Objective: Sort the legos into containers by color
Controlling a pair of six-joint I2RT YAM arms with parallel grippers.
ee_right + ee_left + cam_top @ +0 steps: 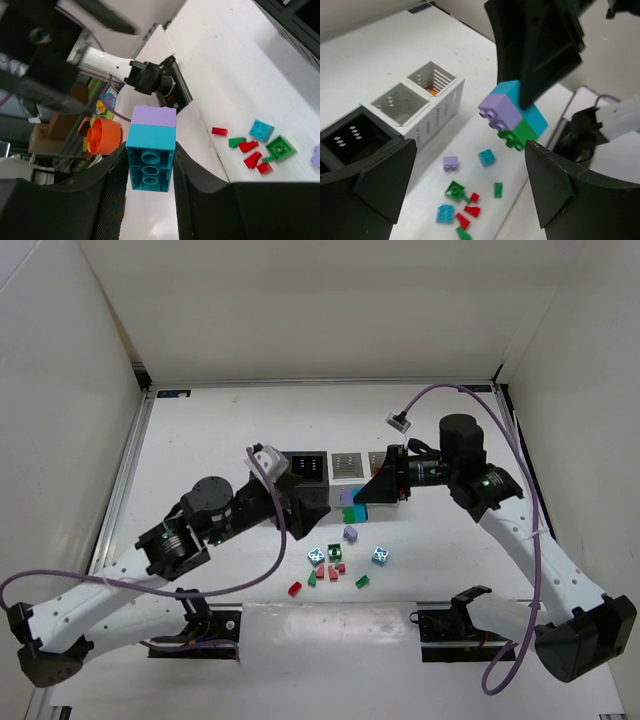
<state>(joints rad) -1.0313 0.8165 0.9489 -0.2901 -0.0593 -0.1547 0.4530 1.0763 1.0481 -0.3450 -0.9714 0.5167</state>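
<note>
My right gripper (372, 495) is shut on a stack of joined bricks (352, 508), light blue, lilac and green, and holds it above the table in front of the bins. In the right wrist view the stack (151, 150) sits between both fingers. My left gripper (305, 505) is open and empty just left of the stack. In the left wrist view the stack (512, 115) hangs just beyond the spread jaws. Loose legos (335, 565) lie below it: lilac (451, 163), light blue (486, 157), green (455, 190) and red (472, 211). The black bins (305, 466) and white bins (348, 467) stand behind.
One white bin (431, 80) holds something orange. The white pair and the black bin (350, 135) stand side by side. The table's near edge (330, 605) runs just below the loose bricks, with both arm bases beyond it. White walls enclose the back and sides.
</note>
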